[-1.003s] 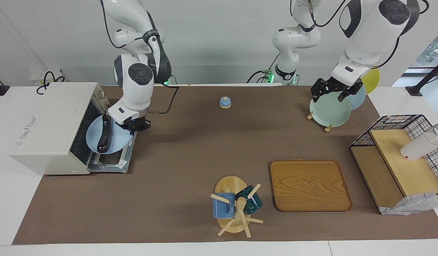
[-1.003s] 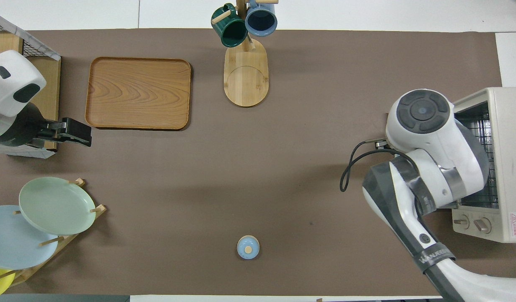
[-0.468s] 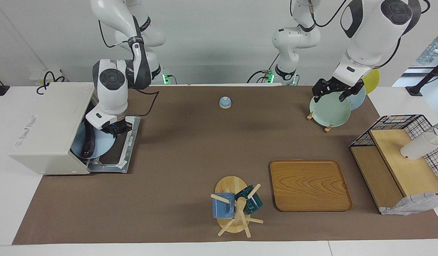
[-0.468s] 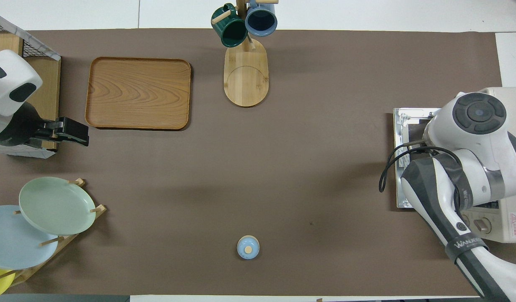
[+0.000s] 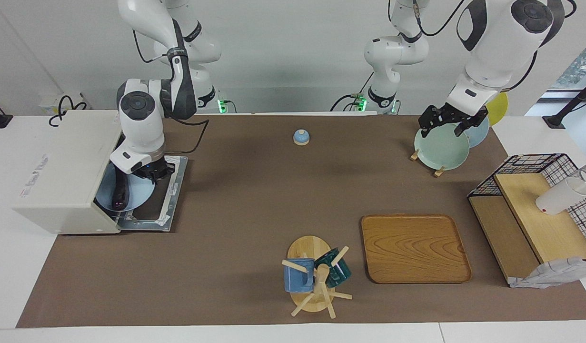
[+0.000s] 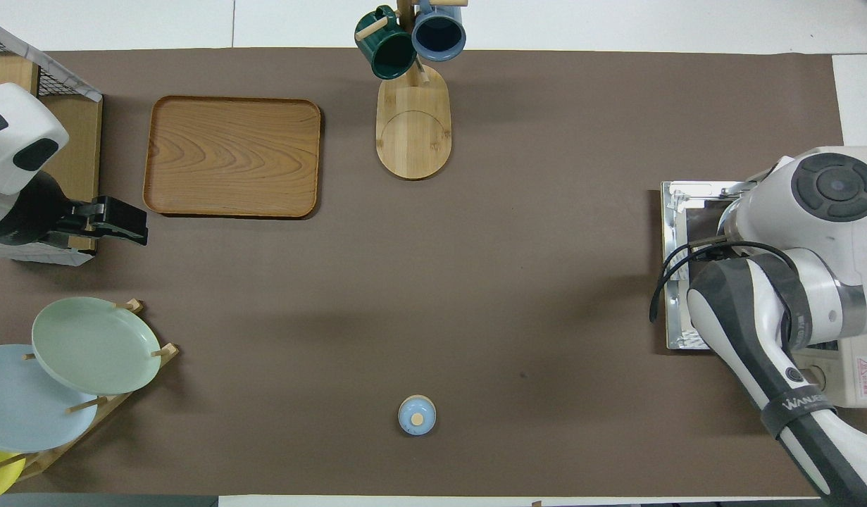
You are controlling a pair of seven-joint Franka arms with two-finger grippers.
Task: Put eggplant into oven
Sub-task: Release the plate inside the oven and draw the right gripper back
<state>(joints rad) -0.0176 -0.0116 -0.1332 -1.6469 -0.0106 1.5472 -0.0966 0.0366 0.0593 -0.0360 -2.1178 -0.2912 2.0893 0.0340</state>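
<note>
Facing view: right gripper [image 5: 152,172], clamped on the light-blue plate [image 5: 139,190] at its 1 o'clock rim, holds the eggplant [image 5: 120,193] partway inside the oven [image 5: 59,171]; left gripper [image 5: 447,123] waits spread above the green plate [image 5: 440,148].

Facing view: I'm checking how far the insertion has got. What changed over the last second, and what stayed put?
The right gripper, shut on the blue plate carrying the eggplant, pushed it from over the open door into the oven; the plate now sits partly inside. The left gripper, open, waits over the plate rack. Nothing else moved.
</note>
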